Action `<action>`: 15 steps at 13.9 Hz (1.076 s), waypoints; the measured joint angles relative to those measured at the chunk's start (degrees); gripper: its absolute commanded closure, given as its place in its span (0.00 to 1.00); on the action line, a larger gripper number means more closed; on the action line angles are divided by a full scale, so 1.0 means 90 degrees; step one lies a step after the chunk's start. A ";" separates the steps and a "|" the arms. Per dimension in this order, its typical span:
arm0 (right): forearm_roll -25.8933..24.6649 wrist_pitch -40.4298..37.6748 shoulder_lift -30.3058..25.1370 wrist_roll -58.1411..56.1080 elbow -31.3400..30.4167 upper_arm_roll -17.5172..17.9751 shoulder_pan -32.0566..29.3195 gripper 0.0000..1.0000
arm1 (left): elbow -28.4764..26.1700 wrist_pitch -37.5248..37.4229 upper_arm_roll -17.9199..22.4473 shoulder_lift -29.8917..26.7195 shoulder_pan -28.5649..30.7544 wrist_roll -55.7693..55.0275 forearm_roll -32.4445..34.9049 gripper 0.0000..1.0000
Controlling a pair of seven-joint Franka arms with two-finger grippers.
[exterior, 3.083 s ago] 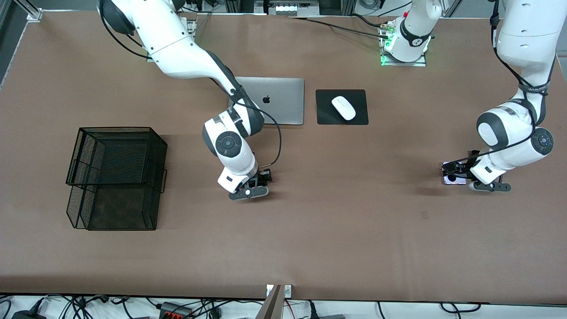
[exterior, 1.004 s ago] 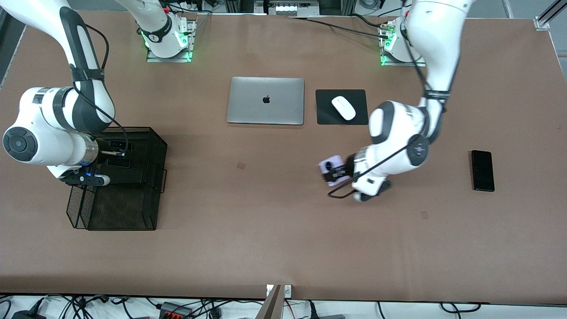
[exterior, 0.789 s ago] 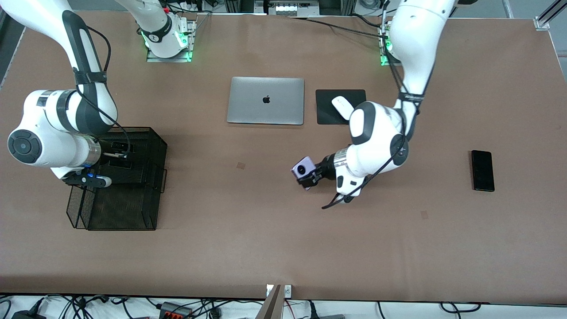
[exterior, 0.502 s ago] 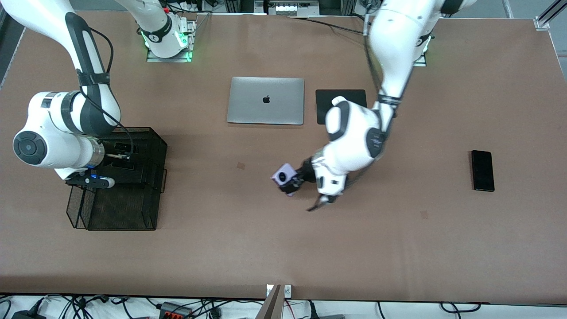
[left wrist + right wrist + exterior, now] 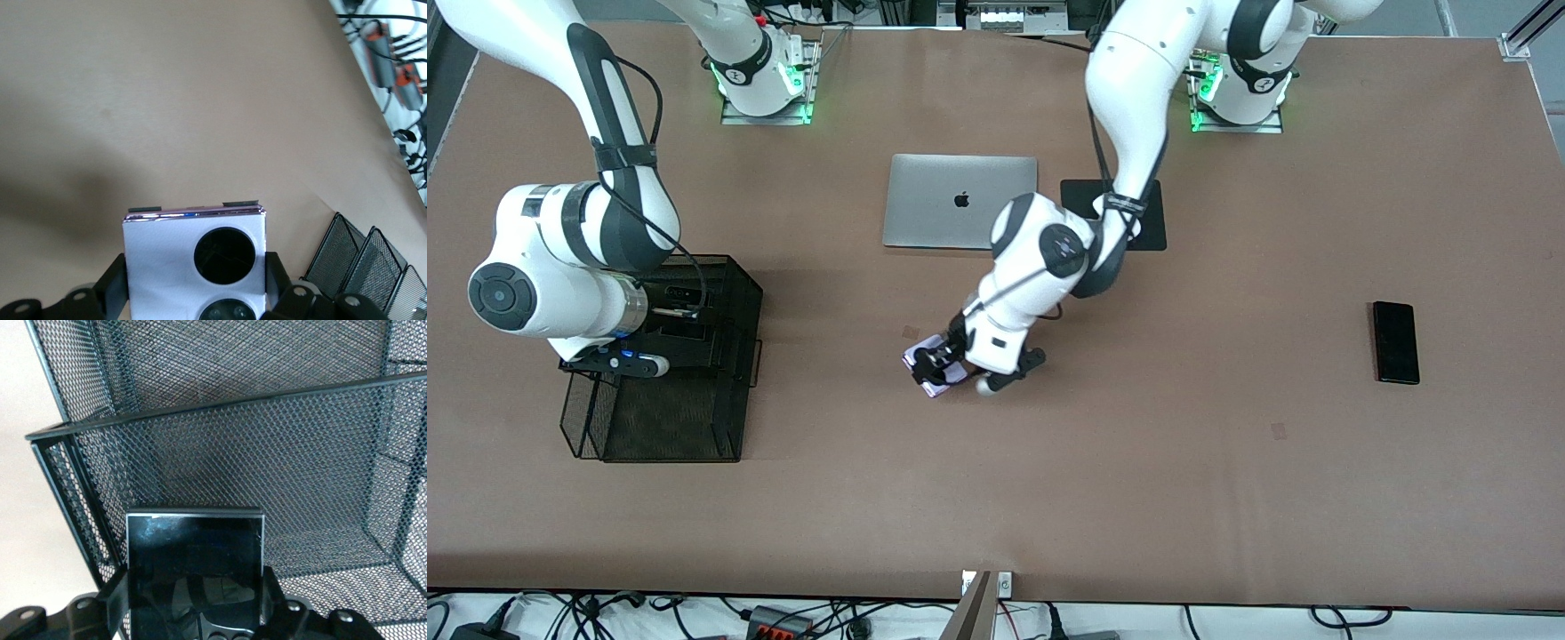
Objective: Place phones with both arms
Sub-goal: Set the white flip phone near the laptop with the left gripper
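We carry the lilac-white phone clamped in the left end effector over mid-bench, heading for the mesh basket, while the right end effector grips the small black phone above that basket. The long black slab waits near the left arm's end.

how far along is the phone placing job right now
None placed yet. In hand: the right pincer holds the small black phone at the mesh rack; the left pincer carries the lilac phone over mid-table. Left: the long black phone, lying untouched toward the left arm's end.
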 measured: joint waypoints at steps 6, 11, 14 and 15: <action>-0.0001 -0.0001 -0.0047 -0.0012 0.0200 0.0000 0.0000 0.00 | 0.0075 -0.0285 0.0516 0.0579 -0.0540 0.1313 0.0950 0.55; -0.0004 -0.0291 -0.0173 -0.0263 0.1104 -0.0003 -0.0001 0.00 | 0.0095 -0.0588 0.0528 0.0688 -0.0538 0.1921 0.1057 0.55; -0.0003 -0.0346 -0.0194 -0.0490 0.1471 -0.0012 -0.0009 0.00 | 0.0102 -0.0596 0.0521 0.0815 -0.0556 0.2131 0.1057 0.00; -0.0004 -0.0354 -0.0194 -0.0512 0.1506 -0.0017 -0.0017 0.00 | 0.0103 -0.0596 0.0517 0.0826 -0.0575 0.2130 0.1057 0.00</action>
